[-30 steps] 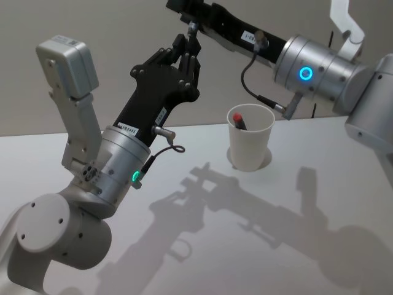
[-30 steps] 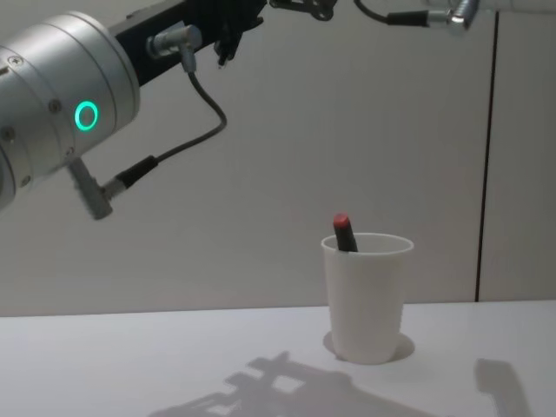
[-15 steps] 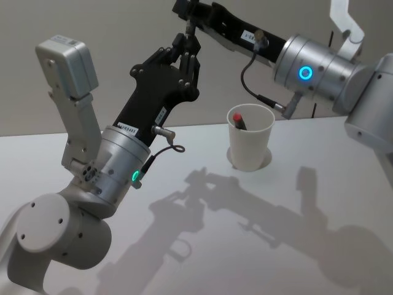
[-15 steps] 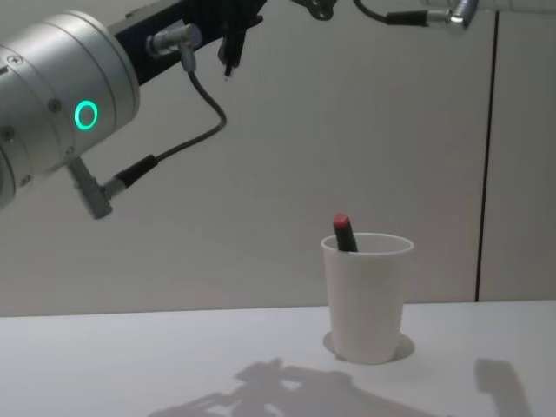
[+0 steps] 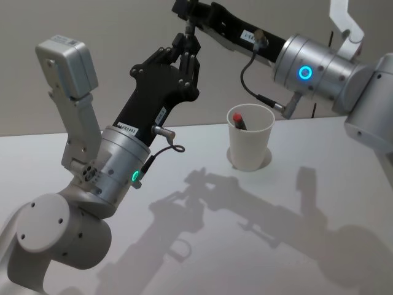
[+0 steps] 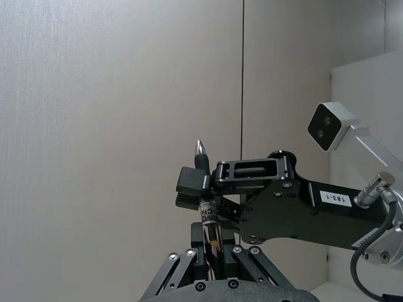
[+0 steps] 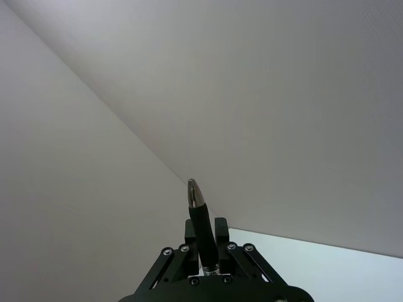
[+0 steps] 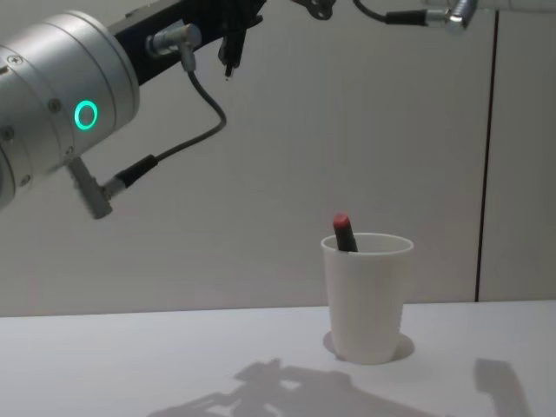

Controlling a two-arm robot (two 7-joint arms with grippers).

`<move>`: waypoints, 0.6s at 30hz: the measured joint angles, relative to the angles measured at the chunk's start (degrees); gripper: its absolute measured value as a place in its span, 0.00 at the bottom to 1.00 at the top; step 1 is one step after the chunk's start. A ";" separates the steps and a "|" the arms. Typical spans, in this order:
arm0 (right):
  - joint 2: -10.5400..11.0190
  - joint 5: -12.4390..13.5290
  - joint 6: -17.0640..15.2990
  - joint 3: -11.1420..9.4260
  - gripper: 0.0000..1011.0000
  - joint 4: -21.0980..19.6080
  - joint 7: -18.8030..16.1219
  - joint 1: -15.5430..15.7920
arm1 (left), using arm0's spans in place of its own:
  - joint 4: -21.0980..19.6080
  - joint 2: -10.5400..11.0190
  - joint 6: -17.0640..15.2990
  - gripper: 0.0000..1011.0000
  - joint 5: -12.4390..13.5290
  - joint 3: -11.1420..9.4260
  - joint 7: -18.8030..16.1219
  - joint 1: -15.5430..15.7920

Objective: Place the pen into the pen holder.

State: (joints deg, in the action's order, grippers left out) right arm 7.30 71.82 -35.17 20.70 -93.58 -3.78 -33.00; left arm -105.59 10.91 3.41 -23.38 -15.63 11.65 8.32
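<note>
- The left tool [image 5: 186, 46] and the right tool [image 5: 189, 18] are both clenched on the pen [image 6: 203, 189], held high above the surface [image 5: 295, 233], barely shifted from half a second before
- The handover is judged unfinished; the pen holder [image 5: 250, 137] already carries a red-capped pen [image 8: 344, 233]

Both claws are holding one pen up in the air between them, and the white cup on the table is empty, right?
Not quite: the cup is not empty. In the chest view the white cup on the table already has a red-capped pen sticking out above its rim. The rest holds: the left gripper and the right gripper both hold the black pen in the air.
</note>
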 joint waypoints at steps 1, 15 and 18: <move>0.00 0.00 -0.01 0.00 0.14 0.00 -0.01 0.00 | 0.00 0.00 0.00 0.15 0.00 0.00 0.00 0.00; -0.01 0.04 -0.10 0.05 0.14 -0.02 -0.14 0.00 | 0.02 0.00 -0.13 0.38 0.01 -0.02 -0.02 0.00; 0.00 0.04 -0.10 0.04 0.14 -0.02 -0.14 0.00 | 0.02 0.00 -0.13 0.45 0.01 -0.01 -0.02 0.00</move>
State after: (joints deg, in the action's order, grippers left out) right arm 7.30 71.87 -35.27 20.74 -93.60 -3.93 -33.00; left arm -105.57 10.90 3.28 -23.36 -15.63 11.62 8.32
